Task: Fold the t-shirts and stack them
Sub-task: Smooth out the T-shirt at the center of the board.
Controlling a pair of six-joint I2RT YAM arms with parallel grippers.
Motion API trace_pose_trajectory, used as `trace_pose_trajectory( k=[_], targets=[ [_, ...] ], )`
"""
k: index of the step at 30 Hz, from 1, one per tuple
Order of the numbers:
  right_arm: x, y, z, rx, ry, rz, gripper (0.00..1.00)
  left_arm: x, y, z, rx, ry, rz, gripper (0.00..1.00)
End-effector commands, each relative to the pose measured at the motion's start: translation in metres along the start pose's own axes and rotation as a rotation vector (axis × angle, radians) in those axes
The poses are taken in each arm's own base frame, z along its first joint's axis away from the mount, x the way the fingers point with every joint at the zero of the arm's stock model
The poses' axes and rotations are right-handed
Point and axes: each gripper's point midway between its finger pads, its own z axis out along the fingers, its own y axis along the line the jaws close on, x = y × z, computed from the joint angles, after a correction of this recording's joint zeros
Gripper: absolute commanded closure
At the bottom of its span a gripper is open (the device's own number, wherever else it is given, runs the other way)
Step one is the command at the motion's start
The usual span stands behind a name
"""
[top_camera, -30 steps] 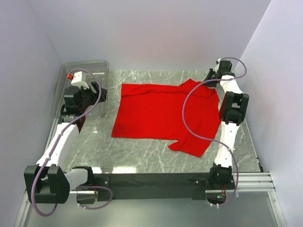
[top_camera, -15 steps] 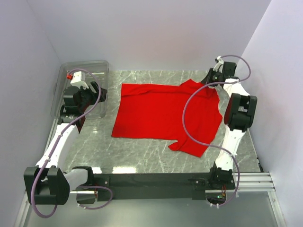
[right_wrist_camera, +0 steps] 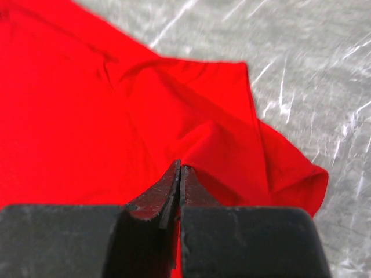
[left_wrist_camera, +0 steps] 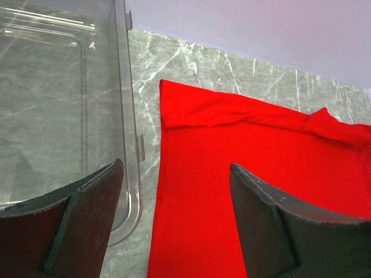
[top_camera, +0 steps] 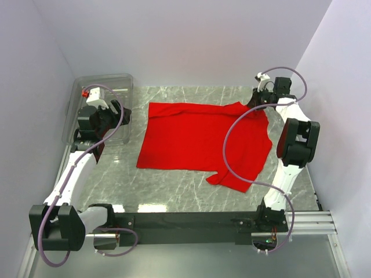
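Observation:
The red t-shirt [top_camera: 197,139] lies spread on the marble table, one sleeve bunched at its near right corner. My right gripper [top_camera: 255,105] is at the shirt's far right corner, shut on a pinch of the cloth. In the right wrist view the fabric [right_wrist_camera: 174,104] rises in a ridge into the closed tips of that gripper [right_wrist_camera: 180,165]. My left gripper [top_camera: 110,119] hovers open by the shirt's left edge. In the left wrist view its fingers [left_wrist_camera: 175,168] stand wide apart over the shirt's left hem [left_wrist_camera: 243,174], holding nothing.
A clear plastic bin [top_camera: 101,87] sits at the far left of the table, its rim [left_wrist_camera: 130,116] just left of the shirt. Purple walls close in the back and both sides. The arms' black base rail [top_camera: 185,220] runs along the near edge.
The right gripper closed on the shirt's far right corner and lifted and tilted, drawing that corner with it. The left arm has not moved.

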Motion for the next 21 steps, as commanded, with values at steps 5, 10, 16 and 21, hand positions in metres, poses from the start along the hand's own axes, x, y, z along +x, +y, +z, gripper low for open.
trace_pose_trajectory(
  k=[5, 10, 16, 21],
  targets=[
    [0.027, 0.024, -0.020, -0.030, 0.117, -0.297, 1.00, -0.008, -0.006, -0.007, 0.029, -0.041, -0.004, 0.21],
    [0.066, 0.039, -0.028, -0.029, 0.261, -0.540, 0.77, -0.005, -0.006, -0.004, 0.035, -0.038, -0.012, 0.21],
    [0.071, 0.046, -0.042, -0.040, 0.255, -0.519, 0.43, -0.006, -0.005, -0.003, 0.031, -0.040, -0.006, 0.21],
    [0.035, 0.022, -0.054, 0.057, 0.153, -0.263, 0.40, -0.005, -0.004, -0.005, 0.027, -0.042, -0.001, 0.21]
  ],
)
